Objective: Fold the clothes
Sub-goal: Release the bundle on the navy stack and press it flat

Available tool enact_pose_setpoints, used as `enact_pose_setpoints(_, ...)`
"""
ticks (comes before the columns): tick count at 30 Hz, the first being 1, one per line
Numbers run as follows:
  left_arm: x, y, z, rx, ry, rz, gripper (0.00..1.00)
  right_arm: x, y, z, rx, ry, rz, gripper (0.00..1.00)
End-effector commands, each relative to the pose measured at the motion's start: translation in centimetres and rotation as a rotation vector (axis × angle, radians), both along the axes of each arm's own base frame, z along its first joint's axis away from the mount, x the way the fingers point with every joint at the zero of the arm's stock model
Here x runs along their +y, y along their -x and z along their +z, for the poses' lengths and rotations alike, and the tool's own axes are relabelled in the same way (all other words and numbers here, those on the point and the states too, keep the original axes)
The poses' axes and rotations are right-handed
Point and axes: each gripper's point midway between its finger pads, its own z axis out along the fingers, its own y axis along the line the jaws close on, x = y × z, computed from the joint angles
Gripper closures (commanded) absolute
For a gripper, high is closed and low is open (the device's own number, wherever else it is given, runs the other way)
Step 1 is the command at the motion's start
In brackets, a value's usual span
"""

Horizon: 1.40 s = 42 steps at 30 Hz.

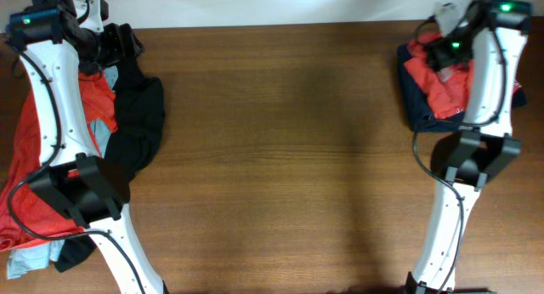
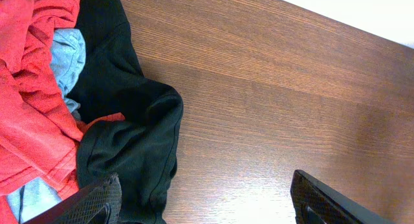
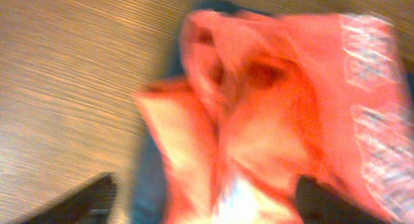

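The clothes lie in two heaps. At the left edge, orange-red shirts (image 1: 30, 149), a black garment (image 1: 140, 115) and a pale grey-blue piece (image 1: 104, 134) are jumbled together. My left gripper (image 1: 119, 41) hovers open over the far end of this heap. In its wrist view the gripper (image 2: 204, 206) has one finger (image 2: 97, 201) above the black garment (image 2: 136, 140) and the other over bare wood. At the far right, a crumpled orange-red shirt (image 1: 442, 86) rests on a navy piece (image 1: 412, 103). My right gripper (image 1: 442, 49) is open just above that shirt (image 3: 272, 107); this view is blurred.
The brown wooden table (image 1: 280, 158) stretches between the two heaps. Both white arms rise from the front edge, the left arm (image 1: 59, 115) crossing over its heap. The table's far edge (image 1: 280, 24) runs close behind both grippers.
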Motion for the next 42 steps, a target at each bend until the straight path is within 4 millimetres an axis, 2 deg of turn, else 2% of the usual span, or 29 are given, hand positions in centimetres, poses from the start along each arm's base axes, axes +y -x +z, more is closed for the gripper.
enact_pose_setpoints(1, 0.0, 0.0, -0.5, 0.009, -0.013, -0.013, 0.16, 5.1, -0.7, -1.3, 0.017, -0.109, 0.046, 0.01)
enact_pose_setpoints(4, -0.1, 0.1, -0.6, 0.013, -0.012, -0.014, 0.16, 6.3, -0.9, -1.3, 0.017, -0.110, 0.066, 0.01)
enact_pose_setpoints(7, -0.1, 0.1, -0.6, 0.015, -0.012, -0.013, 0.16, 6.3, -0.9, -1.1, 0.015, -0.112, 0.045, 0.01)
enact_pose_setpoints(11, -0.1, 0.1, -0.6, 0.015, -0.012, -0.013, 0.16, 4.3, -0.7, -0.6, 0.014, -0.146, -0.099, 0.01)
enact_pose_setpoints(15, -0.1, 0.1, -0.6, 0.015, -0.012, -0.013, 0.16, 1.2, -0.2, 0.8, -0.009, -0.192, -0.242, 0.01)
enact_pose_setpoints(18, 0.0, 0.1, -0.6, 0.015, -0.014, -0.013, 0.15, 0.0, 0.1, 2.2, -0.038, -0.213, -0.260, 0.01)
enact_pose_setpoints(19, 0.1, 0.1, -0.6, 0.017, -0.019, -0.010, 0.07, -0.4, 0.3, 2.5, -0.042, -0.212, -0.266, 0.01)
enact_pose_setpoints(20, 0.2, 0.1, -0.7, 0.019, -0.027, -0.006, 0.05, -0.7, 0.5, 2.9, -0.046, -0.211, -0.272, 0.01)
enact_pose_setpoints(23, 0.3, 0.2, -0.7, 0.021, -0.035, -0.003, 0.03, -0.5, 1.0, 3.7, -0.042, -0.212, -0.273, 0.01)
enact_pose_setpoints(28, 0.4, 0.1, -0.7, 0.020, -0.035, -0.003, 0.01, 0.2, 1.5, 6.0, -0.072, -0.208, -0.259, 0.01)
enact_pose_setpoints(32, 0.4, 0.2, -0.7, 0.021, -0.035, -0.002, 0.01, 0.9, 2.6, 9.2, -0.112, -0.205, -0.250, 0.01)
enact_pose_setpoints(35, 0.4, 0.2, -0.7, 0.021, -0.035, -0.003, 0.01, 2.2, 4.0, 12.5, -0.146, -0.215, -0.257, 0.01)
enact_pose_setpoints(37, 0.4, 0.2, -0.7, 0.021, -0.035, -0.003, 0.01, 3.6, 4.9, 14.3, -0.165, -0.226, -0.229, 0.01)
enact_pose_setpoints(40, 0.3, 0.2, -0.7, 0.021, -0.034, -0.002, 0.01, 7.8, 6.3, 17.4, -0.196, -0.277, -0.140, 0.02)
enact_pose_setpoints(42, 0.2, 0.1, -0.7, 0.019, -0.026, -0.006, 0.01, 10.4, 7.0, 18.6, -0.206, -0.286, -0.085, 0.01)
